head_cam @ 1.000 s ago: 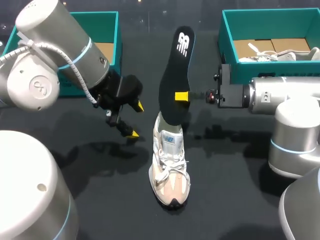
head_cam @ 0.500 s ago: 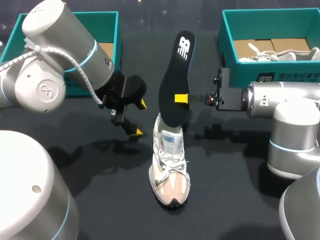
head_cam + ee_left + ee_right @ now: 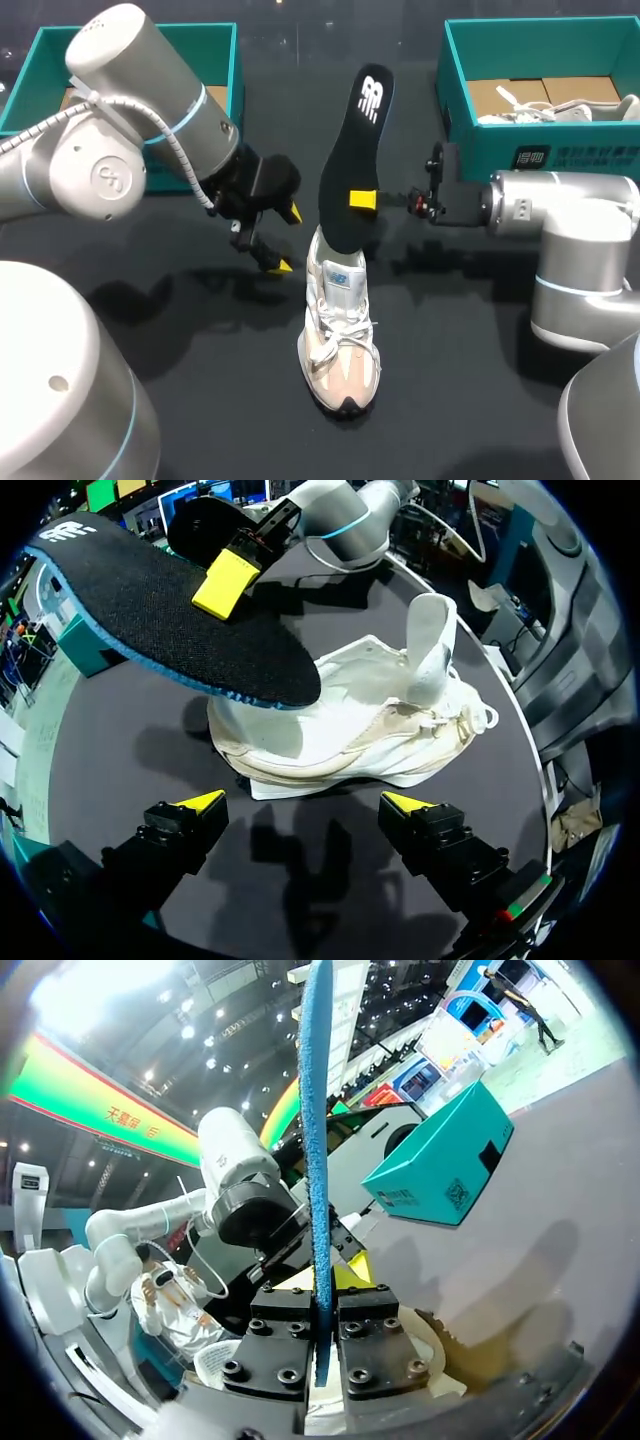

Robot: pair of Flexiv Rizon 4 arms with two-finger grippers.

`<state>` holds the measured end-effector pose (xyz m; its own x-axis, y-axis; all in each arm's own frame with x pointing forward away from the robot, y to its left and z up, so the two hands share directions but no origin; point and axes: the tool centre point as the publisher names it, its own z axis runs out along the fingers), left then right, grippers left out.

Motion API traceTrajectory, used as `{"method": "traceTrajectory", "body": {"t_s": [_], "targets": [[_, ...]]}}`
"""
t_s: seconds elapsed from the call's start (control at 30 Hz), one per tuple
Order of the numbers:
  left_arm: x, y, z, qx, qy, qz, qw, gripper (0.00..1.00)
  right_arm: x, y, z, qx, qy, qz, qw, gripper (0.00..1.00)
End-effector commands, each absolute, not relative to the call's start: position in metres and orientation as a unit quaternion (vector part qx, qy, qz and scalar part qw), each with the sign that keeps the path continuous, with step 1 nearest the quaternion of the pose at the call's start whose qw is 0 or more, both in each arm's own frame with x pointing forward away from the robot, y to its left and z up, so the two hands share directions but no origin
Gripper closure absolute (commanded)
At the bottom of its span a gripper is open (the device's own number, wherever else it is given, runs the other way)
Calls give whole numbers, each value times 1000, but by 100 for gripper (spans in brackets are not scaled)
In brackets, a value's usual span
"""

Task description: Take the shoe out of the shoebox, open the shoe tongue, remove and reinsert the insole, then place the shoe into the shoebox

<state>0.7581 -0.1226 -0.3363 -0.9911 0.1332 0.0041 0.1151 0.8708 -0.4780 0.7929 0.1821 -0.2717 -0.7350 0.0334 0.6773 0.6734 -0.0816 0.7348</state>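
The step in hand looks like the insole part: out of the shoe and back in. To do it well, I think the left claw (image 3: 288,239), which is just left of the shoe (image 3: 340,345), should hold the shoe's side so it does not tip or slide on the table (image 3: 450,400). The insole (image 3: 350,170) stands tall with its low end at the shoe's mouth. It should go straight along the shoe, or it may fold up inside. What looks like the tongue (image 3: 430,650) is lifted up, so the way in seems free.

Now the claws. The left claw is wide open and holds nothing. Its two yellow tips point at the shoe's side, near it but not touching. The right claw (image 3: 365,197) is pinched on the middle of the insole, one finger on each flat side.

The shoe stands on the table between the left shoebox (image 3: 215,60) and the right shoebox (image 3: 455,70), not in either one.
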Motion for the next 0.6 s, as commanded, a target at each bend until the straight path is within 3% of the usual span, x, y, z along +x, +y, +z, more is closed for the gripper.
{"method": "traceTrajectory", "body": {"t_s": [0.03,0.6], "targets": [[758,-123,-340,-66,-966,247,20,0,798,187,-277,-267,-636,-686,233,100],[754,-130,-348,-67,-967,245,26,0,802,190,-287,-242,-644,-694,214,100]]}}
